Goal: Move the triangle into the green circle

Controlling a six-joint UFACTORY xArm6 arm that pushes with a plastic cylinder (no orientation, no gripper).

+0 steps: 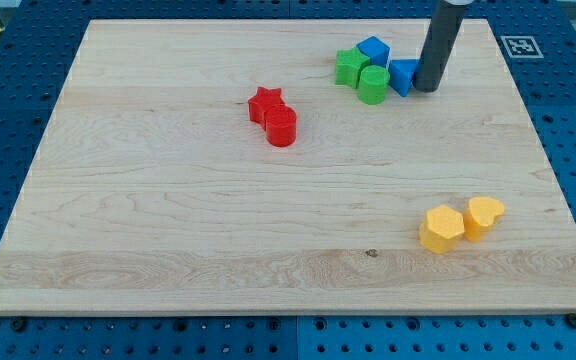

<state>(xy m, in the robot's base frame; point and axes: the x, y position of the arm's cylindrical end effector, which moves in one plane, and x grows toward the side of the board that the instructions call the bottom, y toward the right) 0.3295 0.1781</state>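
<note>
A blue triangle block (404, 75) lies near the view's top right, touching the green circle block (373, 85) on its left. My tip (426, 88) stands right against the triangle's right side. A green star-like block (350, 66) and a blue block (374, 49) sit just left and above the green circle, clustered together.
A red star block (265, 102) and a red circle block (281, 127) touch each other near the board's middle. Two yellow blocks, a hexagon (440, 229) and a heart (483, 215), sit at the view's lower right. The wooden board (168, 220) lies on a blue pegboard.
</note>
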